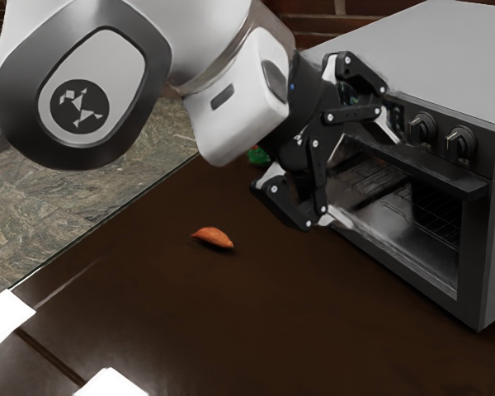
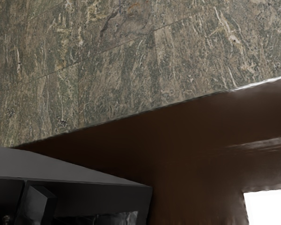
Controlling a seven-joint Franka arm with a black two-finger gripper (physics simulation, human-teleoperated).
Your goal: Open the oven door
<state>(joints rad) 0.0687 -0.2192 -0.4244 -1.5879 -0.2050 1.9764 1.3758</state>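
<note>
The black hand (image 1: 368,176), its two fingers spread wide with nothing gripped between them, hovers at the front of a gray countertop oven (image 1: 429,45). The oven door (image 1: 470,256) stands upright and closed beneath a row of knobs (image 1: 460,144), its long handle (image 1: 458,188) running across the top; whether a finger touches it cannot be told. An orange sweet potato (image 1: 213,238) lies on the dark brown bench (image 1: 231,322), near a green object (image 1: 258,155) partly hidden behind the hand.

One oven (image 1: 493,223), two knobs (image 1: 422,128), one sweet potato (image 1: 213,238) show.
</note>
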